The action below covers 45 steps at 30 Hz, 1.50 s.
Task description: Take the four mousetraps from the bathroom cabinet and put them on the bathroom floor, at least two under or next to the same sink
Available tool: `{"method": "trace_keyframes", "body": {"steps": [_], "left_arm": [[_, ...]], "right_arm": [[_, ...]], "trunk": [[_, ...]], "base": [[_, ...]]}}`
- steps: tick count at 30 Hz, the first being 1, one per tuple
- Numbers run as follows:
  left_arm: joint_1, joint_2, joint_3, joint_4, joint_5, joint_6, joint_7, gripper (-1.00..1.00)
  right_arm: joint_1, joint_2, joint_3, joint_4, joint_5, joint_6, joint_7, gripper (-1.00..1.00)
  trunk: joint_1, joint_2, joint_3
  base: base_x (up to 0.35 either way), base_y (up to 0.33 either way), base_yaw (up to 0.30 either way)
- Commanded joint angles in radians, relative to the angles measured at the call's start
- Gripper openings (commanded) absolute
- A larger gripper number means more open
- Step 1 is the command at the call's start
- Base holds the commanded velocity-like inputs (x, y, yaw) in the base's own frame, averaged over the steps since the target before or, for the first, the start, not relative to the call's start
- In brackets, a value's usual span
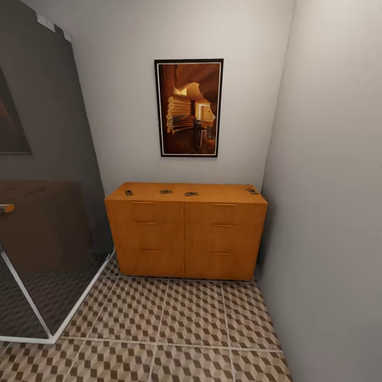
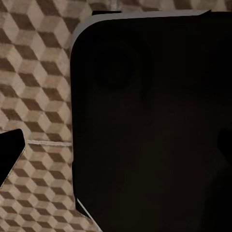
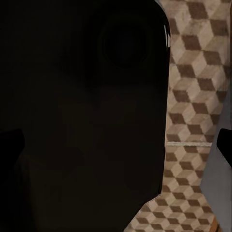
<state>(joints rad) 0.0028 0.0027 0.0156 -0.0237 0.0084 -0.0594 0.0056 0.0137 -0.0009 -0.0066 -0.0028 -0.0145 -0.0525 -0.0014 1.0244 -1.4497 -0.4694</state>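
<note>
Head view: wide orange-brown wooden chest of drawers (image 1: 185,239) with flat matching bar handles stands against the pale back wall, tucked into the corner beside the right wall. Four small flat brown wooden mousetraps lie on its top, the middle two close together: one near the left end (image 1: 129,193), one left of centre (image 1: 166,191), one about centre (image 1: 191,194), one at the right rear corner (image 1: 251,191). Metal parts are too small to make out. A dark-framed picture in orange-brown tones (image 1: 189,107) hangs on the wall above the chest. Bathroom floor of square tiles with a brown, tan and cream cube pattern (image 1: 175,329) runs from the chest's base toward the camera, pale grout lines visible. A dark glass shower panel with a white base frame (image 1: 48,212) stands left of the chest. Left wrist view: a large dark rounded body with a grey edge (image 2: 150,125) lies over the cube-pattern tiles (image 2: 38,96); a dark tip shows at one edge of the frame, left tool opening cannot be told. Right wrist view: a similar dark mass (image 3: 82,116) over the same tiles (image 3: 193,96); right tool opening likewise cannot be told.
</note>
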Motion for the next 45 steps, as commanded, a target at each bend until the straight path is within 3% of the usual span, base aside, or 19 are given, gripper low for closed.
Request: {"method": "trace_keyframes", "body": {"steps": [1,28,45], "left_arm": [[0.0,0.0,0.001,-0.001,0.001,-0.002,0.001,1.0],[0.0,0.0,0.001,-0.001,0.001,-0.006,0.001,1.0],[0.0,0.0,0.002,-0.001,0.001,-0.009,0.001,1.0]], "right_arm": [[0.0,0.0,-0.001,0.0,-0.002,-0.003,0.0,1.0],[0.0,-0.001,0.002,0.0,0.003,-0.003,0.0,1.0],[0.0,-0.003,0.001,0.0,0.001,-0.003,0.0,1.0]], "trunk": [[0.001,0.0,-0.001],[0.001,0.0,-0.001],[0.001,0.0,-0.001]], "base": [[0.324,0.0,-0.034],[0.3,0.0,-0.005],[0.063,0.0,0.0]]}}
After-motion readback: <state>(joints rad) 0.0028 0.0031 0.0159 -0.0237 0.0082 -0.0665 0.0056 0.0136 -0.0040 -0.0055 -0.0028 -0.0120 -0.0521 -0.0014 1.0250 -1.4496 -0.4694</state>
